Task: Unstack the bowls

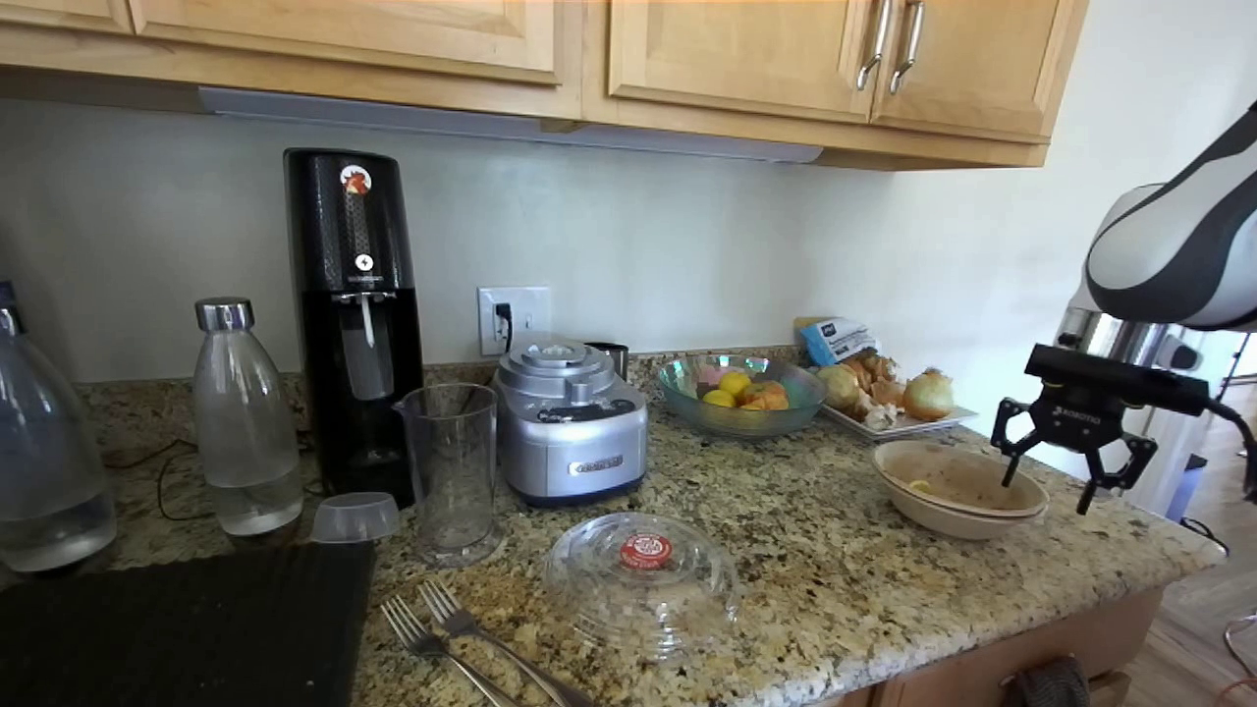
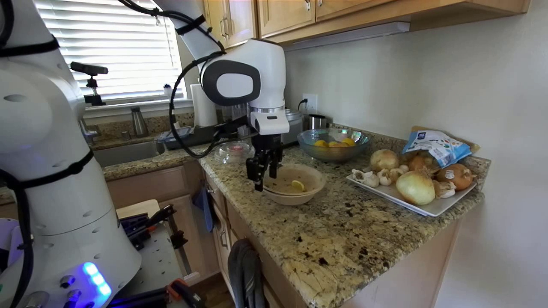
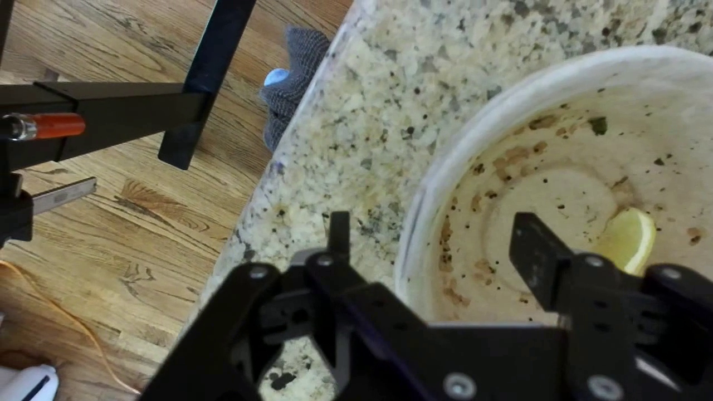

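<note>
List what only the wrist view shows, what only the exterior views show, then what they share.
Only the wrist view: an unidentified white object with a dark stripe, cut off at the lower-left corner.
Only the exterior views: the light wooden overhead cabinets, the clear glass bowl of yellow and reddish fruit, and the white rectangular plate of brown onions and white garlic.
Shared: the upper round beige bowl, the yellow lemon wedge in it, the black two-fingered gripper, and the speckled granite counter.
</note>
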You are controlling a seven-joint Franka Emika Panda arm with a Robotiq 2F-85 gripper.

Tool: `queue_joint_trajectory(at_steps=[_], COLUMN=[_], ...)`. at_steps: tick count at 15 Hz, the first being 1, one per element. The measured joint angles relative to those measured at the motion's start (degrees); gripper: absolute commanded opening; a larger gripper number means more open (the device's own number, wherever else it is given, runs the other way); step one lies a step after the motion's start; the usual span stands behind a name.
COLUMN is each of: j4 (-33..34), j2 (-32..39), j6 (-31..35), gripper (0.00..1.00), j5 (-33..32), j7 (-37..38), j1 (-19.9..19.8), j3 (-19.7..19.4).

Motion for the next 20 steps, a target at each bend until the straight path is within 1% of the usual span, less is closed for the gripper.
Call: queue_joint_trajectory(at_steps=[1,2,4,6,7,8,9,10,12,14,15,16,17,19,20], j4=[0.01,0.01,0.02,0.07,0.13,0.23,0.42,0.66,1.16,1.66,1.92,2.20,2.45,2.88,2.98], j2=[0.00,0.00,0.00,0.02,0.08,0.21,0.46,0.83,1.73,2.78,3.28,3.73,4.11,4.56,4.58], j6=[-0.21,-0.37,-0.51,-0.60,-0.65,-0.67,-0.67,-0.67,-0.67,-0.67,-0.67,-0.67,-0.68,-0.73,-0.79], gripper=[0.67,0.56,0.39,0.32,0.26,0.25,0.27,0.33,0.39,0.24,0.24,0.17,0.07,0.07,0.03], j5=[-0.12,-0.13,-0.13,-0.13,-0.12,-0.08,-0.05,-0.05,-0.03,-0.03,-0.03,0.01,0.04,0.06,0.06], j7=[0.56,1.03,1.51,2.27,2.54,2.69,2.81,2.93,3.17,3.29,3.30,3.31,3.31,3.32,3.32], j1=[0.00,0.00,0.00,0.02,0.03,0.05,0.07,0.07,0.08,0.09,0.10,0.11,0.13,0.16,0.17], j3=[0.03,0.05,0.06,0.07,0.08,0.08,0.09,0.09,0.09,0.09,0.09,0.09,0.09,0.09,0.09])
